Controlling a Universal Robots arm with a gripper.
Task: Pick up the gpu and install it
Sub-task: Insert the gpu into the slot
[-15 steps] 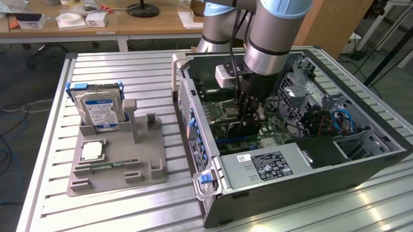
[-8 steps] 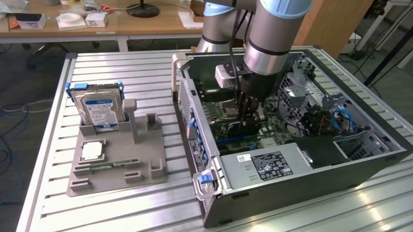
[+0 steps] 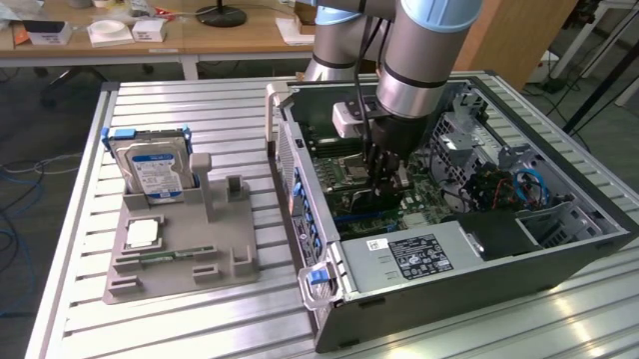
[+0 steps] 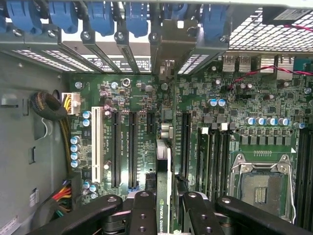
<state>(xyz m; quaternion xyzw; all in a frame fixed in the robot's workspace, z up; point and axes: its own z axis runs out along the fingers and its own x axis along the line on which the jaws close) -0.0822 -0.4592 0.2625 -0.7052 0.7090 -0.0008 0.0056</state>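
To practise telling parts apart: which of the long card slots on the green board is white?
The slot beside the row of small blue-topped cylinders, nearest the yellow and black cables. The other long slots are black.

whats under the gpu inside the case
Under the thin dark gpu card, held edge-on between the black fingers, lies the green motherboard with long black slots on either side. What sits directly beneath is hidden by the card itself.

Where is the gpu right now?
The gpu stands edgewise in the pincer, over the green motherboard, inside the computer case on the exterior view's right.
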